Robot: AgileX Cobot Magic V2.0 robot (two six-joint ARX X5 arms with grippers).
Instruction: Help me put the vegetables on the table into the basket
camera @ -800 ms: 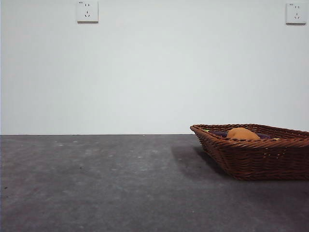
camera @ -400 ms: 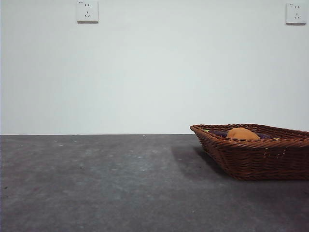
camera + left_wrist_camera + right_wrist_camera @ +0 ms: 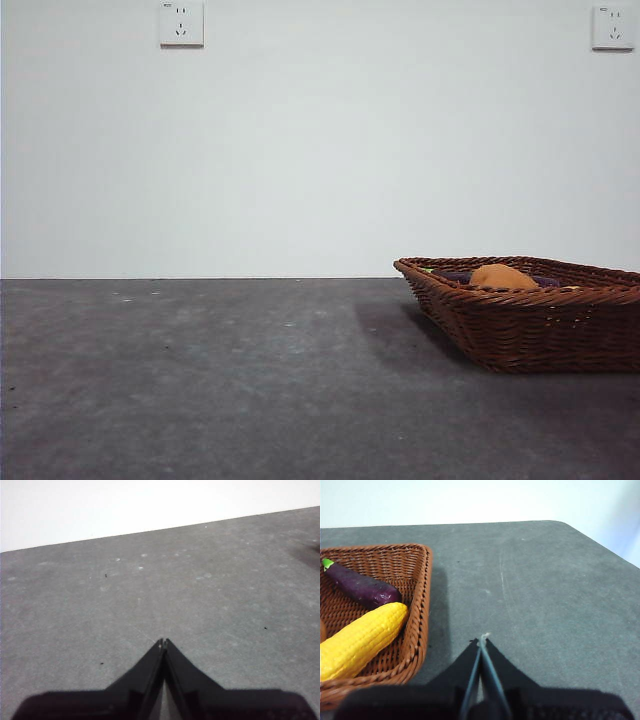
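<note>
The reddish-brown wicker basket (image 3: 540, 325) stands on the dark grey table (image 3: 220, 380) at the right in the front view. An orange-brown potato-like lump (image 3: 502, 277) shows above its rim. In the right wrist view the basket (image 3: 420, 605) holds a dark purple eggplant (image 3: 362, 589) with a green stem and a bumpy yellow corn-like vegetable (image 3: 362, 637). My right gripper (image 3: 481, 641) is shut and empty, above bare table beside the basket. My left gripper (image 3: 163, 642) is shut and empty over bare table. Neither arm shows in the front view.
A white wall with two sockets (image 3: 181, 23) (image 3: 612, 27) rises behind the table. The table's rounded far corner and edge (image 3: 580, 532) show in the right wrist view. A dark shadow (image 3: 307, 555) lies at one side in the left wrist view.
</note>
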